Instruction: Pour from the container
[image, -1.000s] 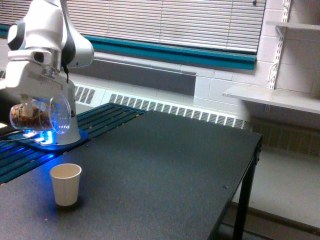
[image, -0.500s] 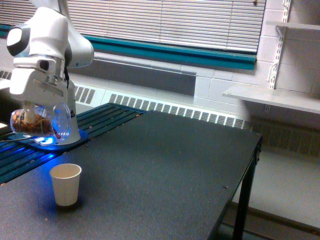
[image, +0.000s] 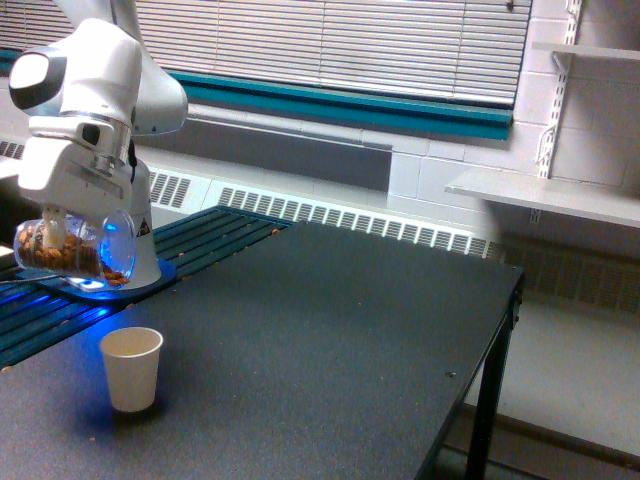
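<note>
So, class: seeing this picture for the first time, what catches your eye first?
The white robot arm at the exterior view's left, its pincer holding a clear container of brown nuts tipped on its side. Below it, a small paper cup stands upright on the dark table, near a blue glow.

A white robot arm's hand (image: 55, 215) holds a clear plastic container of brown nuts (image: 75, 248) on its side above the dark worktop (image: 330, 330), at the exterior view's left. A small off-white paper cup (image: 132, 368) stands upright on the worktop below, slightly right of the container's mouth.
</note>
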